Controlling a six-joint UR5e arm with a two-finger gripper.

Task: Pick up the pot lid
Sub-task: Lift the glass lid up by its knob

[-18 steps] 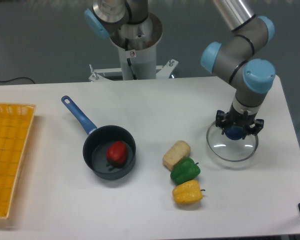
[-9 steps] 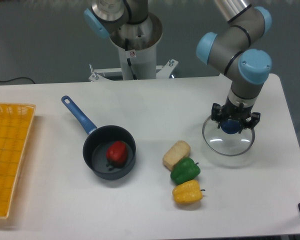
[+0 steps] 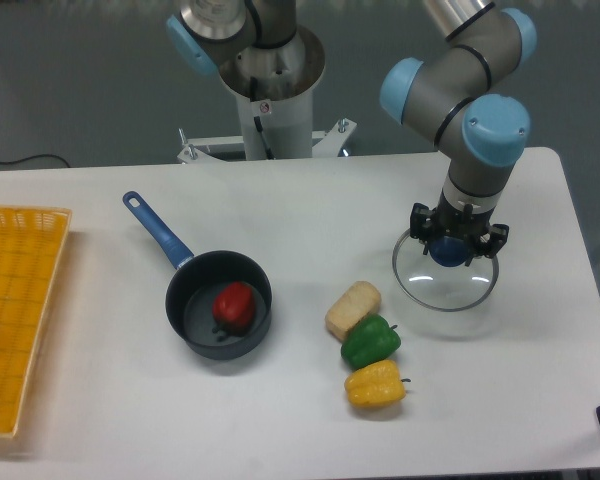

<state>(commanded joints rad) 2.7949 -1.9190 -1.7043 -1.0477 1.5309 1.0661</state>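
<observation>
A: Where's the lid [image 3: 440, 289]?

B: Right of centre in the frame, under the gripper [image 3: 459, 232]. The fingers are together on its blue knob [image 3: 449, 251]

A: So which step is this?

B: The lift, I'd say. The grasp looks made, though I can't tell for sure how far the lid is off the desk [image 3: 210, 420]

A: And next?

B: Straight up, keeping the grip firm and the glass level. The green pepper [image 3: 371, 343] sits near its lower left edge, so I'd gain height before going sideways

A: How does the lid look?

B: Round, clear glass, with a thin shiny rim. You see the pale surface right through it, and small glints below the knob. Only that dark blue knob really stands out
</observation>
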